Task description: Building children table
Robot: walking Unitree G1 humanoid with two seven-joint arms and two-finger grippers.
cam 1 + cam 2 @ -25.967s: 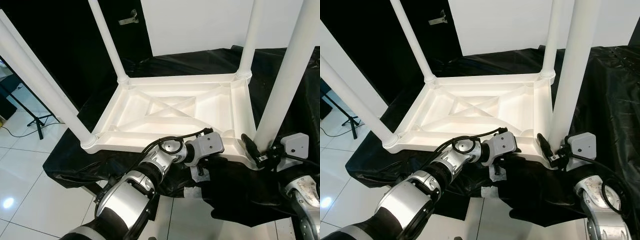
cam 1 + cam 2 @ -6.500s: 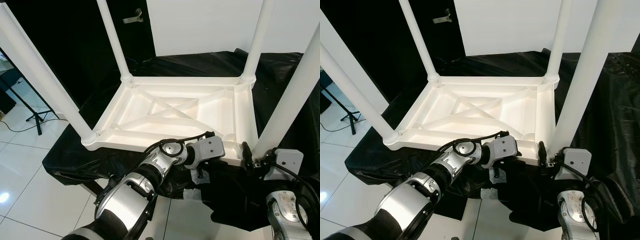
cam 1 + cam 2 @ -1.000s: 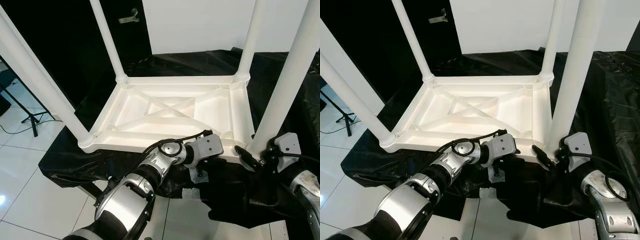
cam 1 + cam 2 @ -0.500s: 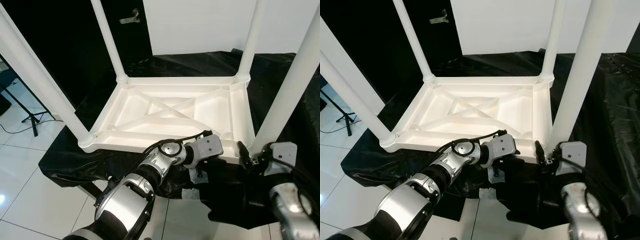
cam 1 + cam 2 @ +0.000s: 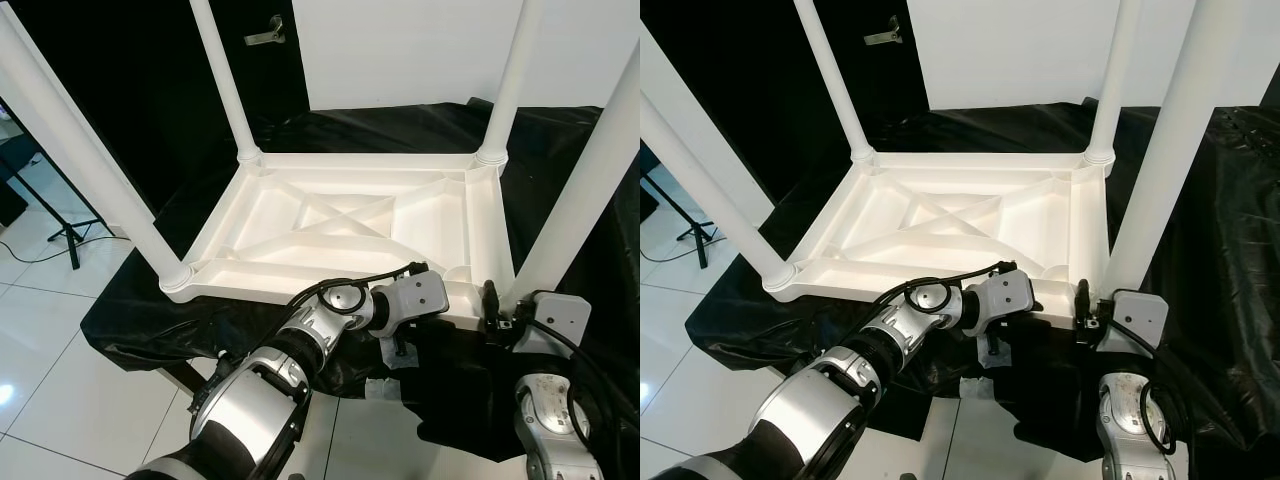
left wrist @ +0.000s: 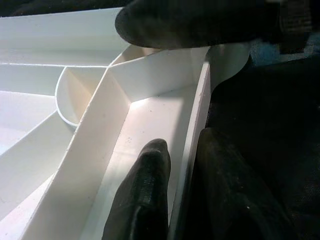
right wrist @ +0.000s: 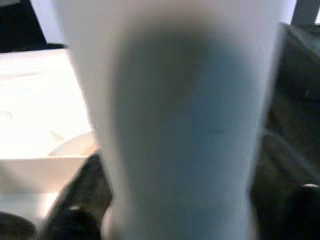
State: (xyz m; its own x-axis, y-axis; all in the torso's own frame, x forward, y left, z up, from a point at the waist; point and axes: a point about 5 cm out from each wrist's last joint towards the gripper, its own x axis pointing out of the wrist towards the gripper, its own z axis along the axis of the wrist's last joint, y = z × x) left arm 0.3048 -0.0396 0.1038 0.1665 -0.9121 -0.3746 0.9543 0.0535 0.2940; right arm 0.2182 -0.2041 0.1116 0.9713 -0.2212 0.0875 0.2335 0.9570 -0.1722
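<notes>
A white children's table (image 5: 490, 230) lies upside down on a black-draped surface, with its four legs pointing up. My left gripper (image 5: 399, 346) is at the near rim and shut on it. In the left wrist view one finger (image 6: 145, 195) lies inside the rim wall and the other outside. My right gripper (image 5: 503, 318) is at the foot of the near right leg (image 5: 580, 210). In the right wrist view that leg (image 7: 180, 115) stands between the two fingers (image 7: 75, 215), which close on it.
The other legs rise at near left (image 5: 90, 160), far left (image 5: 225, 80) and far right (image 5: 510, 80). Black cloth (image 5: 400, 130) covers the support and hangs over its edges. White tiled floor (image 5: 60, 400) and a tripod foot (image 5: 70, 235) lie to the left.
My right wrist has swung around the foot of the near right leg, from its right side toward the front. My left gripper has stayed on the rim. The view shifted slightly.
</notes>
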